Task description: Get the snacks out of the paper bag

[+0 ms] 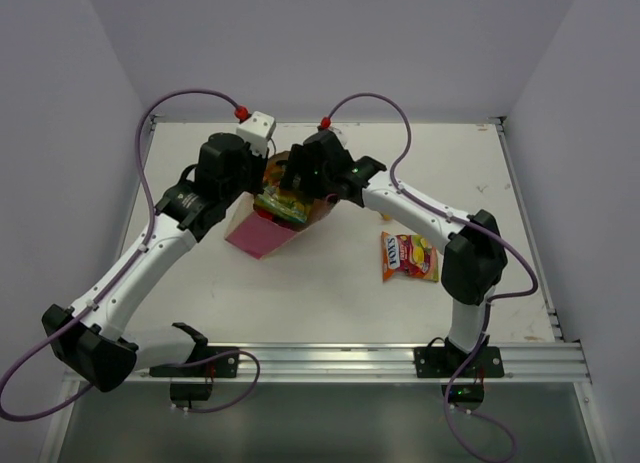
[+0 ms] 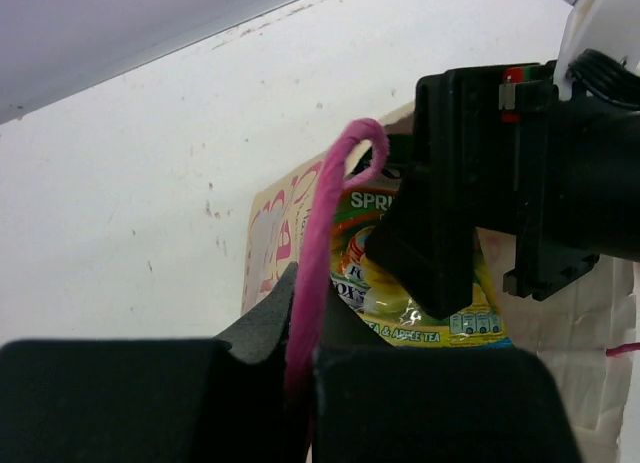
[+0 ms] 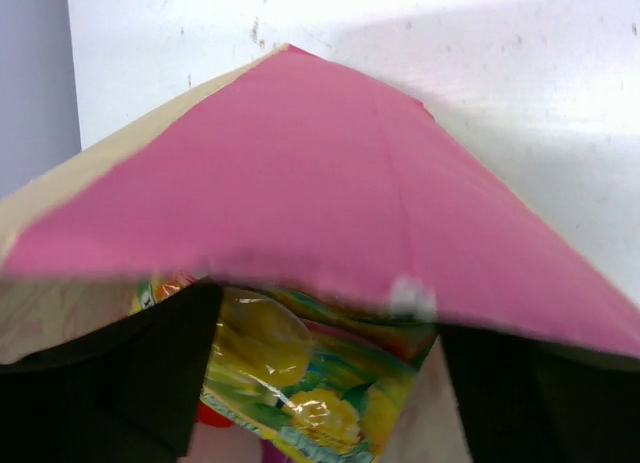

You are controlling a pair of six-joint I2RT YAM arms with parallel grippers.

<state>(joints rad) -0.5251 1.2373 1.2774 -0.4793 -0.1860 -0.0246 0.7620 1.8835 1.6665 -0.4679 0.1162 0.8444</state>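
The paper bag (image 1: 262,233) is tilted over at the table's middle back, its pink outside towards the arms. My left gripper (image 1: 258,181) is shut on its pink cord handle (image 2: 335,203), which runs between the fingers (image 2: 305,313). My right gripper (image 1: 300,185) reaches into the bag's mouth. Its fingers stand wide apart on either side of a green-yellow packet (image 3: 310,383), their tips hidden behind the pink panel (image 3: 320,183). The packet also shows in the top view (image 1: 280,205) and the left wrist view (image 2: 385,308). Red and magenta bits lie beneath it.
A red-yellow packet (image 1: 408,256) lies flat on the white table right of the bag, in front of the right forearm. The table's raised edges run at the back and the right. An aluminium rail crosses the front by the arm bases.
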